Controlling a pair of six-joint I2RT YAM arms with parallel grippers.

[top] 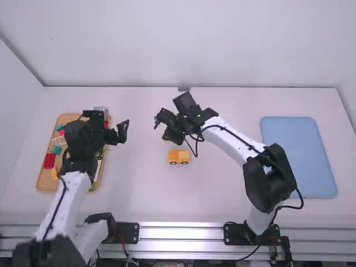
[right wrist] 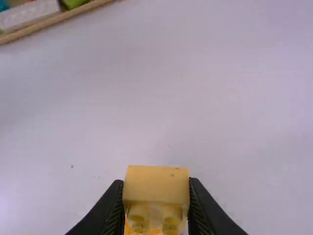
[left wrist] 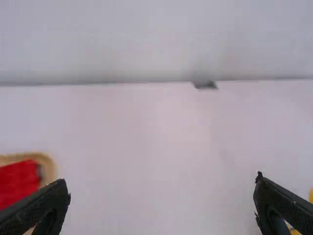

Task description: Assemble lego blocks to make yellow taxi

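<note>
In the high view a yellow vehicle of blocks (top: 179, 157) stands on wheels near the table's middle. Just beyond it is my right gripper (top: 167, 137). From the right wrist, my right gripper (right wrist: 156, 188) is shut on a yellow block (right wrist: 156, 183), whose rounded studs face the view's bottom edge; an orange-yellow surface (right wrist: 142, 230) shows just below it. My left gripper (top: 123, 132) is over the table right of the wooden tray. Its fingers stand wide apart in the left wrist view, where the left gripper (left wrist: 162, 188) holds nothing; yellow bits (left wrist: 311, 196) show beside one finger.
The wooden tray (top: 45, 179) at the left holds several coloured pieces, among them a red block (top: 50, 161), partly under the left arm. A blue tray (top: 299, 158) lies at the right. A small dark object (top: 183, 88) sits at the back edge.
</note>
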